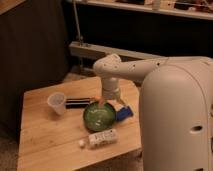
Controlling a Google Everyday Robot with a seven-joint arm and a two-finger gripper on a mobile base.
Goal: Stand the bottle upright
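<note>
The small white bottle (101,138) with a white cap and pale label lies on its side on the wooden table (45,140), near the front edge, just in front of the green bowl (99,116). My gripper (106,101) hangs from the white arm above the bowl's far rim, well behind the bottle and apart from it.
A translucent white plastic cup (57,103) stands at the left of the bowl. A long dark flat bar (79,102) lies behind the bowl. A blue object (124,112) sits at the bowl's right. The arm's large white body (175,120) fills the right side.
</note>
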